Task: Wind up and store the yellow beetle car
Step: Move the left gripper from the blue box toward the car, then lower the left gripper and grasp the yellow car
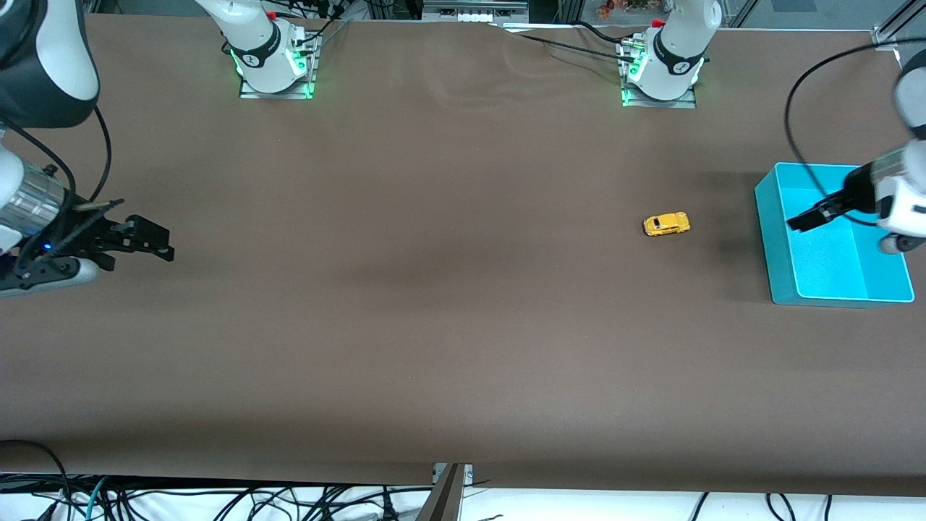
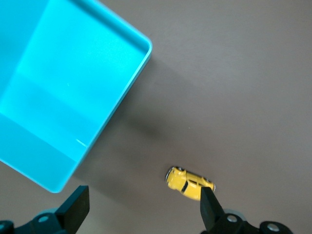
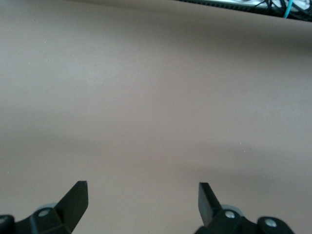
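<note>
front view: yellow beetle car (image 1: 666, 224) sits upright on the brown table (image 1: 434, 325), beside the teal bin (image 1: 774, 239). left gripper (image 1: 803, 220) hovers over the bin, jaws wide and empty; it should centre on the car's sides before closing. right gripper (image 1: 155, 242) waits, spread empty, at its end.

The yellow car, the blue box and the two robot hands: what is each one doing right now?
Car: on its wheels on the table, outside the bin, not held.
Bin: upright, open on top, nothing inside that shows.
Left gripper: open, holding nothing, up over the bin.
Right gripper: open, holding nothing, waiting over bare table at the right arm's end.
</note>
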Available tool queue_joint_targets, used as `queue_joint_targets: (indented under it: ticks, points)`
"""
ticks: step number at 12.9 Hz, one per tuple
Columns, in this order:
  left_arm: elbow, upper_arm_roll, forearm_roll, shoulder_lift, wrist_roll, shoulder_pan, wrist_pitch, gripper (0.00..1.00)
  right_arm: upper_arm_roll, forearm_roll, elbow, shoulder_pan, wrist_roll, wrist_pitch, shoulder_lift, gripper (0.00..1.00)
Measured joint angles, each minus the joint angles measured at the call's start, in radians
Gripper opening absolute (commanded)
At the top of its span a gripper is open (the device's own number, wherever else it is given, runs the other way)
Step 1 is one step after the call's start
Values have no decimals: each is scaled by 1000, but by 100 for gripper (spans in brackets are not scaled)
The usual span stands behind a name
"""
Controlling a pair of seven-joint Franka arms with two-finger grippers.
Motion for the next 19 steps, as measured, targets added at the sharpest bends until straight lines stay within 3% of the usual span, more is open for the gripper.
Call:
queue_joint_targets:
  ticks: [4,9,11,15,17,19]
  points:
    - [-144,-29,-1,19,-353,-3,145,100,0,-57,-29,6,6,-20,-51,100]
    - [-168,-127,-2,192,-896,-27,359,100,-9,-58,-136,8,137,-58,-152,100]
    - [-174,-136,2,247,-1091,-66,439,100,-51,-58,-155,43,138,-63,-174,100]
    - [-213,-137,205,311,-1511,-108,524,100,-189,-37,-167,121,83,-80,-179,100]
    - [-243,-137,305,323,-1671,-109,537,100,-213,-34,-180,142,78,-83,-188,100]
    - [-250,-138,319,323,-1727,-119,538,99,-216,-34,-187,152,78,-90,-195,100]
